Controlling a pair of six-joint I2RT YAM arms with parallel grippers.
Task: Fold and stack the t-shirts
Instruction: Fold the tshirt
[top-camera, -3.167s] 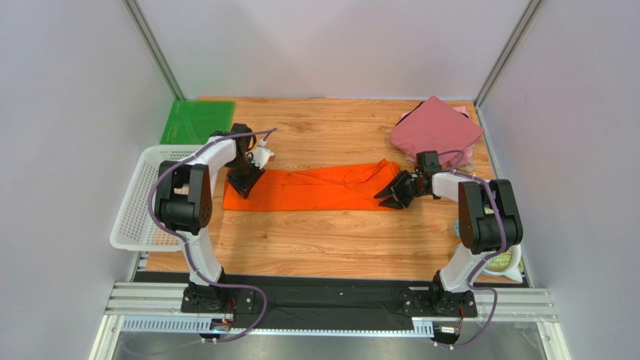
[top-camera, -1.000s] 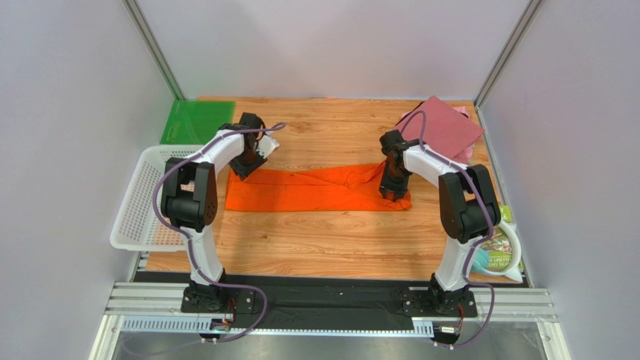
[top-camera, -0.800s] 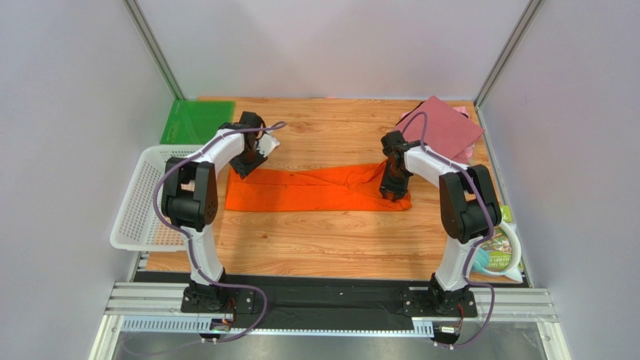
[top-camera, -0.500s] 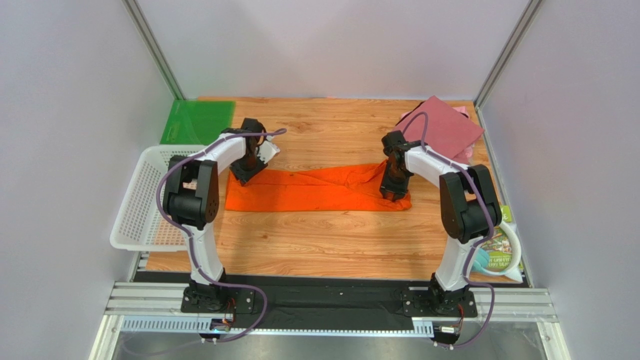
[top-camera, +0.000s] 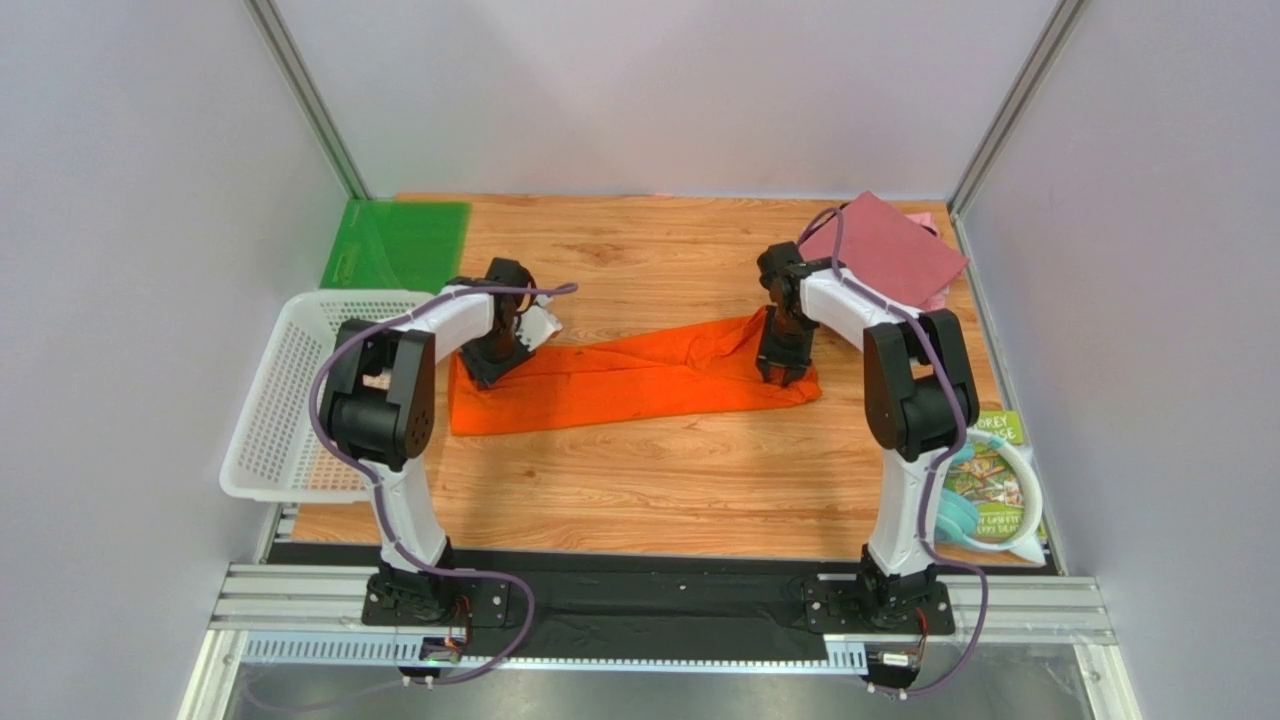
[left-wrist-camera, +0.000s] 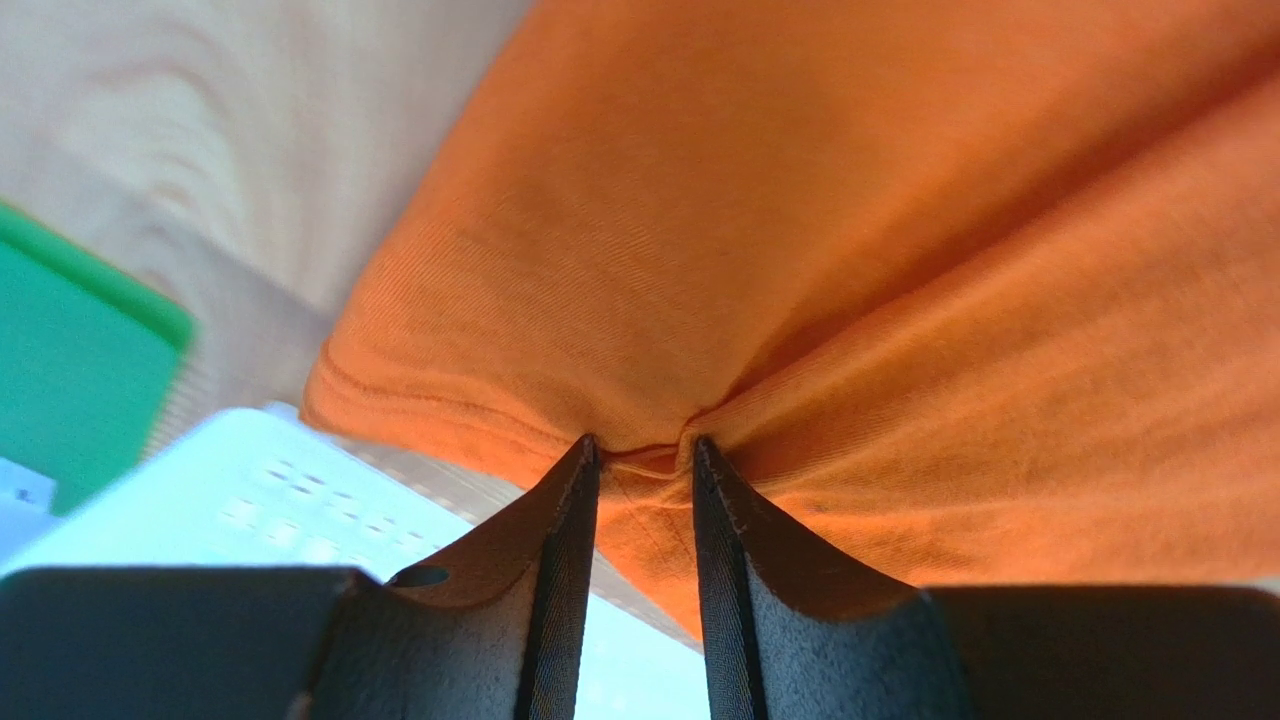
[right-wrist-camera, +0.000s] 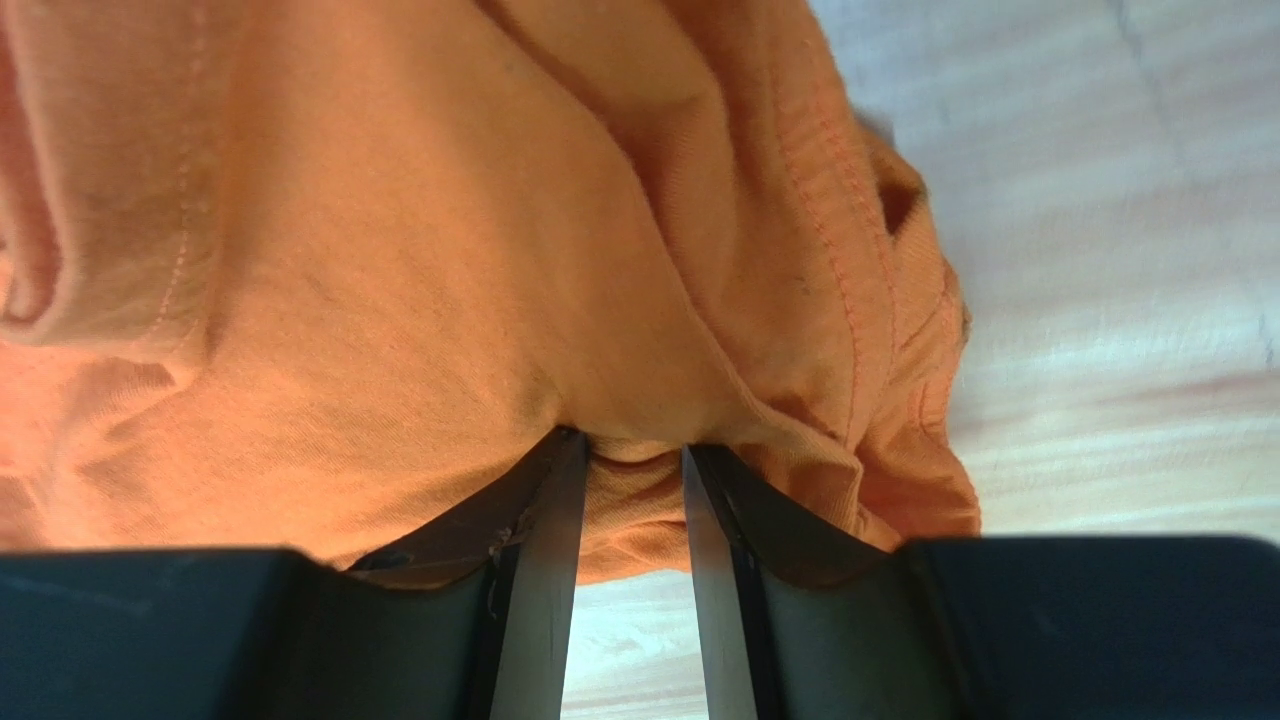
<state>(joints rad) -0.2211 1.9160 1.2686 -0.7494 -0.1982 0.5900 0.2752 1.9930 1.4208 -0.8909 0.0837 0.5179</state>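
The bright orange t-shirt (top-camera: 631, 383) lies as a long folded band across the middle of the table, its right end farther back than its left. My left gripper (top-camera: 490, 365) is shut on the band's left end; in the left wrist view a bunch of orange cloth (left-wrist-camera: 842, 270) is pinched between the fingertips (left-wrist-camera: 576, 465). My right gripper (top-camera: 783, 369) is shut on the right end, with orange cloth (right-wrist-camera: 376, 255) bunched between its fingertips (right-wrist-camera: 559, 450). A dusty maroon-red folded t-shirt (top-camera: 894, 249) lies at the back right on a pale pink one (top-camera: 921, 222).
A white mesh basket (top-camera: 278, 405) stands at the table's left edge, close to my left arm. A green plastic sheet (top-camera: 394, 243) lies at the back left corner. A printed packet and a pair of headphones sit at the near right.
Both grippers, still holding the orange shirt, have shifted. The right end went back toward the maroon stack and the left end came slightly nearer, so the band now lies slanted.
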